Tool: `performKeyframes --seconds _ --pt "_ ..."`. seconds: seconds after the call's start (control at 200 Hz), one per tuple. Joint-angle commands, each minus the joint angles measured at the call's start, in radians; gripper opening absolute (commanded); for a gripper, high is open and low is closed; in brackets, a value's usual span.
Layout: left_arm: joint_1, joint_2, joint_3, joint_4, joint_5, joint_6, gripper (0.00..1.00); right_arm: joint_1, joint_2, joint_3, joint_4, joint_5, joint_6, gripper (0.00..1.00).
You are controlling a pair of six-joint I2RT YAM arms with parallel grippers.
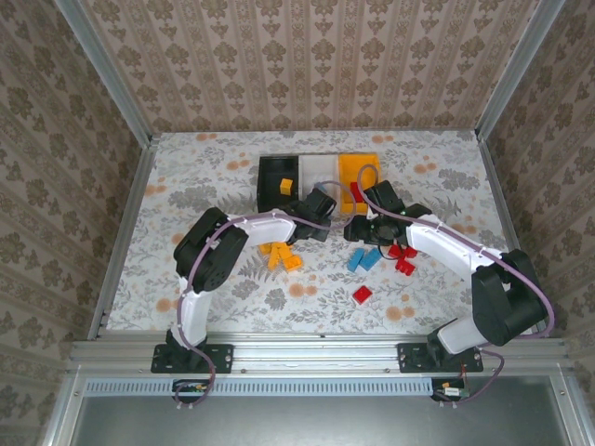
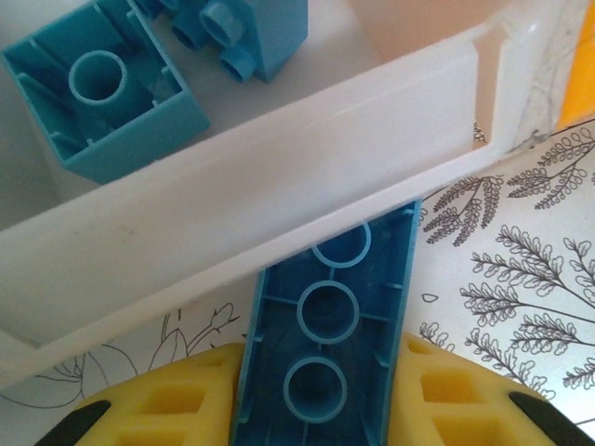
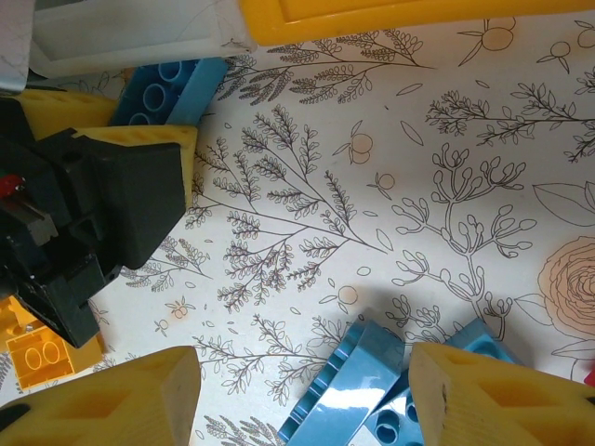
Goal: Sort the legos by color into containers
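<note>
My left gripper (image 2: pixel 321 409) is shut on a long blue lego (image 2: pixel 325 325), whose hollow underside faces the camera. Its far end is tucked under the white container's wall (image 2: pixel 232 204), and two blue legos (image 2: pixel 102 93) lie inside that bin. The three containers, black (image 1: pixel 269 167), white (image 1: pixel 321 167) and orange-yellow (image 1: pixel 353 167), stand in a row at the back. My right gripper (image 3: pixel 307 400) is open over a small heap of blue legos (image 3: pixel 363 390), which lies close to its right finger (image 3: pixel 483 390). In the top view, my left gripper (image 1: pixel 327 216) and right gripper (image 1: pixel 361 228) nearly meet in front of the bins.
Orange legos (image 1: pixel 279 255) lie left of centre, blue ones (image 1: pixel 363 258) in the middle and red ones (image 1: pixel 402 255) to the right, with a single red brick (image 1: pixel 362 295) nearer the front. The left gripper's black body (image 3: pixel 93 195) is close to my right fingers.
</note>
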Motion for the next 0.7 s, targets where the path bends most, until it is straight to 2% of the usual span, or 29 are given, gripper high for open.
performKeyframes --seconds 0.0,0.4,0.555,0.695 --pt "-0.057 -0.033 -0.054 -0.032 0.117 -0.034 0.29 -0.001 -0.023 0.002 0.004 0.009 0.024 0.63" --pt "-0.094 -0.264 -0.227 -0.142 0.150 -0.090 0.28 -0.001 -0.070 -0.035 0.018 0.016 0.038 0.63" --pt "-0.080 -0.390 -0.282 -0.141 0.154 -0.102 0.28 -0.001 -0.070 -0.049 0.028 0.023 0.042 0.63" --pt "-0.036 -0.436 -0.244 -0.163 0.180 -0.082 0.28 -0.002 -0.105 -0.054 0.032 0.025 0.044 0.63"
